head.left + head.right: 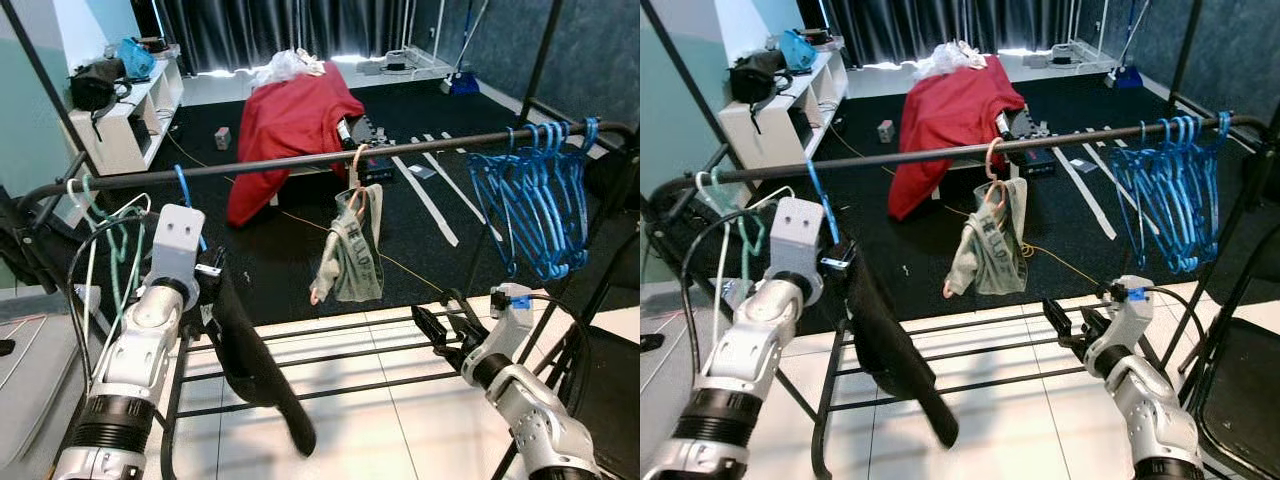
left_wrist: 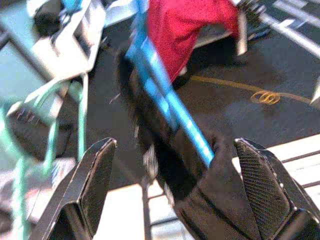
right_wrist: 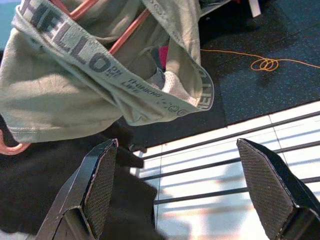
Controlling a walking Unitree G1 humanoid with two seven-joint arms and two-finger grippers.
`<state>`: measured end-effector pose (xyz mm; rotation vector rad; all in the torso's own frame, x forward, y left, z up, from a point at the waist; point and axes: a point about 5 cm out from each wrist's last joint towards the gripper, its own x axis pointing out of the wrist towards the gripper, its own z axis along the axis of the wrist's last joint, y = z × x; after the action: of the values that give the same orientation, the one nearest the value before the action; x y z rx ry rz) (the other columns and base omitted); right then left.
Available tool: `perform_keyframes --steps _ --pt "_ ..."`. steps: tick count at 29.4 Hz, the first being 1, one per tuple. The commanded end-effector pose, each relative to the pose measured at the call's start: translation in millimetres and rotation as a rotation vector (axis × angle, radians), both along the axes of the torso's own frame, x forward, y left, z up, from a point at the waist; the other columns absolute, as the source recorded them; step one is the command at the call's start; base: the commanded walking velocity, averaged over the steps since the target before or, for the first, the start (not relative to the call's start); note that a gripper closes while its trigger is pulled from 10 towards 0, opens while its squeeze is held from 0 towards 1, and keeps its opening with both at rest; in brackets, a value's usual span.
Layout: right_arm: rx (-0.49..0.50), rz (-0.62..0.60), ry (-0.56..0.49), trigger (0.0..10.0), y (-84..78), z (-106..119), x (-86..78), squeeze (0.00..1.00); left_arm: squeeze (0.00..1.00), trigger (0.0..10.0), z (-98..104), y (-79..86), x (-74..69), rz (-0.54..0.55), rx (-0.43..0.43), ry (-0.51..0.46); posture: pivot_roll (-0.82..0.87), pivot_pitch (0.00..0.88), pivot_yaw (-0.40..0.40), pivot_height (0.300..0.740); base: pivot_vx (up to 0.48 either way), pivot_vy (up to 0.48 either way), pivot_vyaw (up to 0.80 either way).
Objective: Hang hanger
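Two floors meet under my rack (image 1: 300, 160): glossy white tile, matte black carpet; left gripper (image 2: 175, 195) gapes around a blue hanger (image 2: 170, 100) with limp black cloth (image 1: 255, 365); right gripper (image 3: 190, 195) wide open, empty.

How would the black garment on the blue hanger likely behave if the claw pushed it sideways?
The black garment droops in a long limp fold, so it is probably floppy and would swing. Its blue hanger hooks over the rail, so it could slide along.
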<state>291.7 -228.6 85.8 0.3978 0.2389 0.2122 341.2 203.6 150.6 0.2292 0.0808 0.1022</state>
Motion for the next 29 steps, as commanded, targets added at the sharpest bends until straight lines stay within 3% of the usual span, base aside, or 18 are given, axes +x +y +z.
perform_keyframes --steps 1,4,6,11,12,13,17,22,29 --pt "0.011 0.010 0.005 10.0 4.3 -1.4 -1.3 0.00 0.00 10.0 -8.6 8.7 -0.4 0.042 0.001 0.048 -0.18 0.000 0.060 0.731 0.000 0.000 0.00" --pt "0.009 0.007 0.006 10.0 3.7 -1.9 -2.1 0.00 0.00 10.0 -26.6 -1.2 0.0 0.030 -0.033 0.148 -0.18 0.000 0.062 0.731 0.000 0.000 0.00" --pt "0.009 0.007 0.006 10.0 3.7 -1.9 -2.1 0.00 0.00 10.0 -26.6 -1.2 0.0 0.030 -0.033 0.148 -0.18 0.000 0.062 0.731 0.000 0.000 0.00" --pt "0.005 0.005 0.007 10.0 3.1 -1.9 -2.0 0.00 0.00 10.0 -39.3 -20.8 -1.7 -0.043 -0.050 0.208 -0.19 0.000 0.061 0.731 0.000 0.000 0.00" --pt "0.004 0.004 0.007 10.0 3.1 -1.9 -1.7 0.00 0.00 1.6 -41.4 -25.7 -1.9 -0.065 -0.066 0.209 -0.19 0.000 0.063 0.731 0.000 0.000 0.00" --pt "0.003 0.003 0.007 10.0 3.2 -1.9 -1.3 0.00 0.00 0.0 -42.2 -27.7 -1.7 -0.075 -0.072 0.208 -0.19 0.000 0.064 0.731 0.000 0.000 0.00" --pt "0.003 0.001 0.006 10.0 3.6 -1.9 -0.5 0.00 0.00 0.0 -38.8 -25.2 0.7 -0.066 -0.074 0.185 -0.19 0.000 0.064 0.731 0.000 0.000 0.00" --pt "0.005 -0.001 0.004 10.0 4.0 -1.7 1.3 0.00 0.00 0.0 -24.8 -9.7 6.7 -0.010 -0.049 0.139 -0.19 0.000 0.065 0.731 0.000 0.000 0.00" --pt "0.006 -0.001 0.003 10.0 3.9 -1.7 2.7 0.00 0.00 0.0 -22.0 -3.0 7.2 0.011 -0.040 0.138 -0.18 0.000 0.063 0.731 0.000 0.000 0.00"
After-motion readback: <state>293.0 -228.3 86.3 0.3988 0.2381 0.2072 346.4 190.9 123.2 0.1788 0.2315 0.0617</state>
